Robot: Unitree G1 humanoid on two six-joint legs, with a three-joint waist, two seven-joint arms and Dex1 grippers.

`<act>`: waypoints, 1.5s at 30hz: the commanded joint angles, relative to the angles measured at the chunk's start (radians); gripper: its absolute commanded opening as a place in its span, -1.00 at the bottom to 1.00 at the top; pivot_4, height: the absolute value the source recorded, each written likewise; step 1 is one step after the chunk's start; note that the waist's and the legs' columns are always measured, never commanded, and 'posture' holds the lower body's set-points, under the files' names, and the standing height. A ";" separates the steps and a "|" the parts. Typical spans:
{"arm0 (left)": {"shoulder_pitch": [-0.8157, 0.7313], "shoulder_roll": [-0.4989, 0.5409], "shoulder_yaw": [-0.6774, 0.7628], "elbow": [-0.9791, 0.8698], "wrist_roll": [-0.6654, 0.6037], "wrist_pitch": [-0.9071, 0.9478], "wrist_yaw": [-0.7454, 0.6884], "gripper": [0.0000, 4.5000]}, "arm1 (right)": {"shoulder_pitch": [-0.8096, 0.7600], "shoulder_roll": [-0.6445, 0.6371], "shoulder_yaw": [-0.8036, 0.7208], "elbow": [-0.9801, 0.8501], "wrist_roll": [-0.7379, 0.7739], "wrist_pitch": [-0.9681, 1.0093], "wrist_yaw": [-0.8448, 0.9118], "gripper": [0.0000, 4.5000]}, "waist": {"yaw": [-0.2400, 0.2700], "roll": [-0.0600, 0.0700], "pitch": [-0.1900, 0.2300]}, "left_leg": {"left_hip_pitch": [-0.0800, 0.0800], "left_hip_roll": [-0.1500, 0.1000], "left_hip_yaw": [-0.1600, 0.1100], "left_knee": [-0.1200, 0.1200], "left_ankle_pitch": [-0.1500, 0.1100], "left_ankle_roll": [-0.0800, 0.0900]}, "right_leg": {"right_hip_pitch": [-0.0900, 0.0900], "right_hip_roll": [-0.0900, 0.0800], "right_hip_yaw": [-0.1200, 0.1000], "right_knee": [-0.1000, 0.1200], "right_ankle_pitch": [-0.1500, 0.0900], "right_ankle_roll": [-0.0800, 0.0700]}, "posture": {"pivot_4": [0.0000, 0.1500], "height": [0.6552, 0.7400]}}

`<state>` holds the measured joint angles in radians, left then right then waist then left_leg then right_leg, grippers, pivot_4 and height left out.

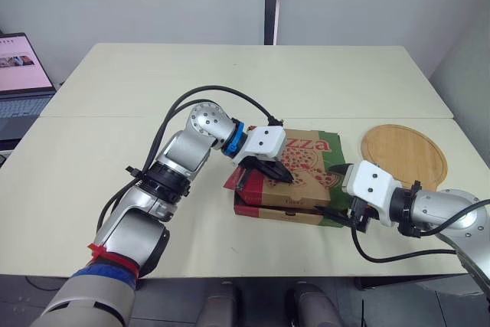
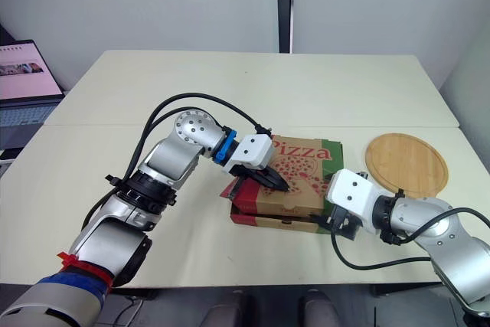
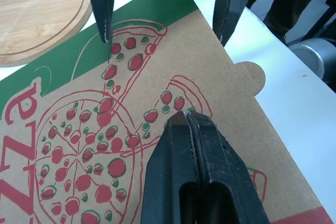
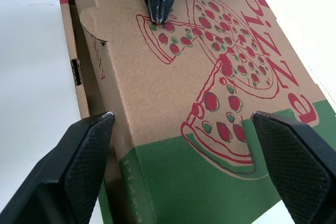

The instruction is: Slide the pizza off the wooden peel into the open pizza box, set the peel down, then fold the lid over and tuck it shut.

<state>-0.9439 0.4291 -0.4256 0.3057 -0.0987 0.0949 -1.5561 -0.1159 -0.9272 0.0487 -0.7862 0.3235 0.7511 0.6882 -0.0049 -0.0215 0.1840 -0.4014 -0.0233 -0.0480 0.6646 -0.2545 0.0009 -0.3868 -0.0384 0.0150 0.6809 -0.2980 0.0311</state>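
Table (image 1: 92,158); pizza box (image 1: 310,189) lid down; left gripper (image 1: 287,179) pinched atop; peel (image 1: 403,155) beside.

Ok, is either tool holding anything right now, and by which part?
Nothing is held. The left tool is shut, tips down on the pizza box lid; the right tool is open at the box's green end.

pizza box (image 2: 308,188) lid reads "pizza" in red; side print seemingly likewise.
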 commanded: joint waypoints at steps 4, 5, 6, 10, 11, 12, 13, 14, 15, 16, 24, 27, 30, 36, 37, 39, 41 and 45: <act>0.030 0.012 -0.028 -0.017 0.032 -0.038 -0.006 -1.00 | 0.054 -0.009 -0.160 -0.074 0.097 0.059 0.037 0.99 | 0.000 0.000 0.000 | 0.000 0.000 0.000 0.000 0.000 0.000 | 0.000 0.000 0.000 0.000 0.000 0.000 | 1.00 1.00; 0.031 0.012 -0.027 -0.016 0.033 -0.038 -0.005 -1.00 | 0.062 -0.010 -0.189 -0.079 0.120 0.073 0.045 0.99 | 0.001 0.000 0.000 | 0.000 0.000 0.000 0.000 0.000 0.000 | 0.001 0.000 0.000 0.000 0.000 0.000 | 1.00 1.00; 0.030 0.013 -0.027 -0.013 0.035 -0.042 -0.003 -1.00 | 0.069 -0.015 -0.211 -0.081 0.131 0.077 0.054 0.99 | 0.001 0.000 0.000 | 0.000 0.000 0.000 0.000 0.000 0.000 | 0.001 0.000 0.000 0.000 0.000 0.000 | 1.00 1.00; 0.030 0.014 -0.028 -0.001 0.041 -0.055 0.001 -1.00 | 0.103 -0.032 -0.287 -0.062 0.144 0.074 0.071 0.99 | 0.000 0.000 0.000 | 0.001 0.000 0.000 0.000 0.000 0.000 | 0.002 0.000 0.000 0.000 0.000 0.000 | 1.00 1.00; 0.030 0.014 -0.028 -0.001 0.041 -0.054 0.001 -1.00 | 0.120 -0.033 -0.316 -0.057 0.159 0.080 0.082 0.99 | 0.000 0.000 0.000 | 0.001 0.000 0.000 0.000 0.000 0.000 | 0.002 0.000 0.000 0.000 0.000 0.000 | 1.00 1.00; 0.031 0.014 -0.027 -0.002 0.041 -0.054 0.002 -1.00 | 0.137 -0.027 -0.362 -0.049 0.187 0.100 0.093 0.99 | 0.000 0.000 0.000 | 0.001 0.000 0.000 0.000 0.000 0.000 | 0.002 0.000 0.000 0.000 0.000 0.000 | 1.00 1.00; 0.031 0.014 -0.026 -0.002 0.041 -0.053 0.004 -1.00 | 0.159 -0.026 -0.410 -0.040 0.211 0.120 0.110 0.99 | 0.001 0.000 0.000 | 0.001 0.000 0.000 0.000 0.000 0.000 | 0.002 0.000 0.000 0.000 0.000 0.000 | 1.00 1.00; 0.030 0.013 -0.026 -0.002 0.040 -0.052 0.006 -1.00 | 0.195 -0.032 -0.461 -0.031 0.228 0.132 0.139 0.99 | 0.003 0.000 0.000 | 0.001 0.000 0.000 0.000 0.000 0.000 | 0.002 0.000 0.000 0.000 0.000 0.000 | 1.00 1.00; 0.030 0.013 -0.025 -0.002 0.040 -0.051 0.008 -1.00 | 0.232 -0.038 -0.503 -0.021 0.234 0.136 0.163 0.99 | 0.003 0.000 0.000 | 0.001 0.000 0.000 0.000 0.000 0.000 | 0.002 0.000 0.000 0.000 0.000 0.000 | 1.00 1.00; 0.029 0.013 -0.024 -0.001 0.039 -0.050 0.010 -1.00 | 0.269 -0.047 -0.526 -0.011 0.212 0.119 0.176 0.99 | 0.004 0.000 0.000 | 0.001 0.000 0.000 0.000 0.000 0.000 | 0.002 0.000 0.000 0.000 0.000 0.000 | 1.00 1.00; 0.021 0.008 -0.020 0.009 0.038 -0.048 0.015 -1.00 | 0.328 -0.020 -0.383 0.069 0.049 -0.034 0.098 0.73 | 0.001 0.001 -0.001 | 0.002 0.000 0.000 0.000 0.000 0.000 | 0.003 0.001 0.000 0.000 0.000 0.000 | 1.00 1.00; 0.019 0.005 -0.020 0.013 0.039 -0.049 0.017 -1.00 | 0.277 0.030 -0.306 0.092 0.041 -0.052 0.065 0.29 | 0.000 0.001 -0.001 | 0.002 0.000 0.000 0.000 0.000 0.000 | 0.003 0.001 0.000 0.000 0.000 0.000 | 1.00 1.00; 0.016 0.002 -0.019 0.016 0.039 -0.049 0.019 -1.00 | 0.249 0.055 -0.250 0.107 0.033 -0.057 0.054 -0.20 | 0.001 0.001 -0.001 | 0.002 0.000 0.000 0.000 0.000 0.000 | 0.002 0.001 0.000 0.000 0.000 0.000 | 1.00 1.00; 0.016 0.003 -0.015 0.008 0.038 -0.039 0.023 -1.00 | 0.226 0.042 -0.259 0.120 0.009 -0.073 0.043 -0.98 | 0.002 0.001 -0.001 | 0.002 0.000 0.000 0.000 0.000 0.000 | 0.002 0.001 0.000 0.000 0.000 0.000 | 1.00 1.00; 0.017 0.003 -0.014 0.007 0.037 -0.037 0.024 -1.00 | 0.210 0.035 -0.279 0.123 0.010 -0.071 0.045 -0.98 | 0.001 0.001 -0.001 | 0.002 0.000 0.000 0.000 0.000 0.000 | 0.002 0.001 0.000 0.000 0.000 0.000 | 1.00 1.00; 0.017 0.003 -0.013 0.003 0.036 -0.032 0.026 -1.00 | 0.179 0.020 -0.304 0.125 0.012 -0.069 0.050 -0.98 | 0.001 0.001 -0.001 | 0.002 0.000 0.000 0.000 0.000 0.000 | 0.002 0.001 0.000 0.000 0.000 0.000 | 1.00 1.00; 0.018 0.004 -0.012 0.001 0.035 -0.030 0.027 -1.00 | 0.136 0.018 -0.298 0.112 0.031 -0.054 0.054 -0.98 | 0.001 0.001 -0.001 | 0.002 0.000 0.000 0.000 0.000 0.000 | 0.002 0.001 0.000 0.000 0.000 0.000 | 1.00 1.00; 0.018 0.007 -0.004 -0.002 0.028 -0.027 0.028 -1.00 | 0.003 0.095 -0.127 0.093 0.053 -0.025 0.036 -0.98 | -0.004 0.001 -0.001 | 0.002 0.001 0.000 0.000 0.000 0.000 | 0.002 0.001 0.000 0.000 0.000 0.000 | 1.00 1.00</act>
<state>-0.9220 0.4345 -0.4424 0.3209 -0.0688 0.0625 -1.5334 -0.0876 -0.8509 -0.1422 -0.6587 0.3588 0.7257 0.7323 -0.0090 -0.0206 0.1834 -0.3991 -0.0224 -0.0480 0.6646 -0.2545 0.0008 -0.3844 -0.0373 0.0151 0.6808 -0.2980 0.0312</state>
